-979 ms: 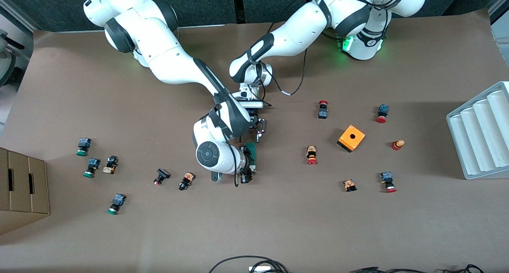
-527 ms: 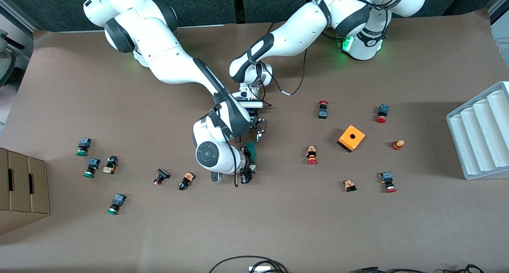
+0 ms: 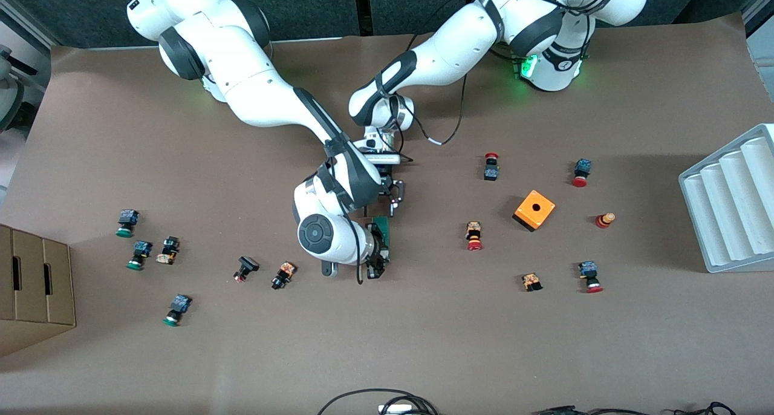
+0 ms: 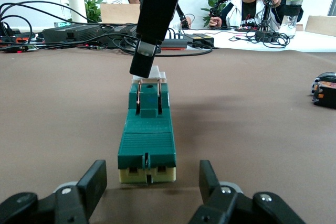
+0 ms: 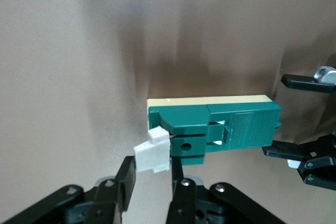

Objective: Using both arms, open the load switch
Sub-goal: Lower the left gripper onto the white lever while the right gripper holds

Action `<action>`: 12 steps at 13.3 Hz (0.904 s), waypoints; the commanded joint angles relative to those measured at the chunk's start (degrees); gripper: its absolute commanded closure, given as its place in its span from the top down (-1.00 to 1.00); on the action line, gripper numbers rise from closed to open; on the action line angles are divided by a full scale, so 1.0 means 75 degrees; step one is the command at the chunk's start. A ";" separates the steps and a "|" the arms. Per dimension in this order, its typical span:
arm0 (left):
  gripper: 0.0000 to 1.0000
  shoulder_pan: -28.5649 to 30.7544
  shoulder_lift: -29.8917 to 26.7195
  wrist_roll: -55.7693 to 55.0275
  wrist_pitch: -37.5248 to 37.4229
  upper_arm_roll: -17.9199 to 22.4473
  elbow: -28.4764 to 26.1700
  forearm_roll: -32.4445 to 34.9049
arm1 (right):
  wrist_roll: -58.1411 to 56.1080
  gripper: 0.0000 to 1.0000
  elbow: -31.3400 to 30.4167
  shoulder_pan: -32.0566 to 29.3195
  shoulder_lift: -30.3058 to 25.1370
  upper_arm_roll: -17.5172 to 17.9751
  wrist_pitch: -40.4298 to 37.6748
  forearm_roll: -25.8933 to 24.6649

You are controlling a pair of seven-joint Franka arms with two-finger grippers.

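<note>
Nothing has visibly moved. Centre frame, load switch point(image 3: 382, 232) lies on the worktop, long axis between tools: right tool point(image 5: 152, 174) is closing on its white tab point(image 5: 153, 151); left tool point(image 4: 152, 184) straddles the opposite end, fingers apart, gripping nothing.

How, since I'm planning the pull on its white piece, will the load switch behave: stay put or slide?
Likely stiff: the load switch looks like moulded plastic. It probably won't roll or tip, lying flat on its cream base. It may slide when the right gripper, once closed on the white piece, pulls: the left gripper only straddles its other end, fingers open.
</note>
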 commanded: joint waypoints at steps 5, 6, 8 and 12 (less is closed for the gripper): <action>0.59 -0.0051 0.0109 -0.0075 -0.0014 0.0050 0.0135 0.0137 | -0.0008 -0.31 0.0005 0.0028 -0.0102 -0.0032 -0.0277 0.0211; 0.59 -0.0051 0.0109 -0.0075 -0.0014 0.0050 0.0135 0.0137 | -0.0020 -0.31 -0.0007 0.0028 -0.0090 -0.0032 -0.0276 0.0210; 0.59 -0.0051 0.0109 -0.0075 -0.0014 0.0050 0.0135 0.0137 | -0.0078 -0.31 -0.0100 0.0017 -0.0090 -0.0032 -0.0276 0.0199; 0.59 -0.0051 0.0109 -0.0075 -0.0014 0.0050 0.0135 0.0137 | -0.0195 -0.31 -0.0218 0.0017 -0.0090 -0.0032 -0.0253 0.0199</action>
